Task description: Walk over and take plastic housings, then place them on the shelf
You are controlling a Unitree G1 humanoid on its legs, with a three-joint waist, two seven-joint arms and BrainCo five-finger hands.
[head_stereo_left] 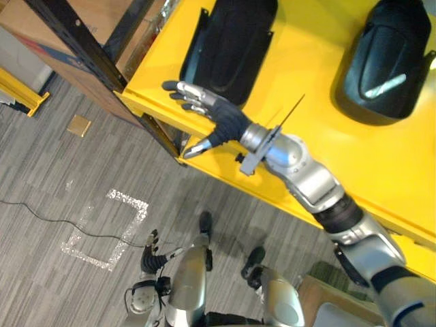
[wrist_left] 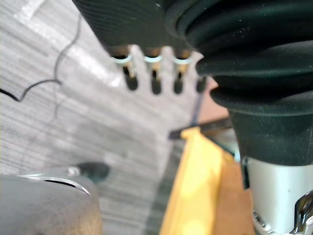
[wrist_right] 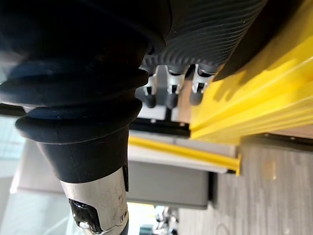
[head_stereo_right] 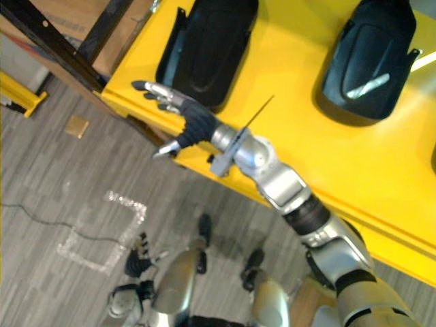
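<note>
A yellow shelf (head_stereo_left: 313, 82) crossed the upper right of the frame, carrying two black plastic housings: the left housing (head_stereo_left: 231, 41) at top centre and the right housing (head_stereo_left: 388, 54) in the top right corner. The right hand (head_stereo_left: 218, 119) was open, fingers spread (holding nothing), just below the left housing at the shelf's edge. The left hand (head_stereo_left: 151, 253) hung relaxed and empty at bottom left, over grey floor (head_stereo_left: 68, 177).

The yellow shelf (head_stereo_left: 306, 129) bears a left black housing (head_stereo_left: 228, 44) and a right black housing (head_stereo_left: 388, 58), well apart.
</note>
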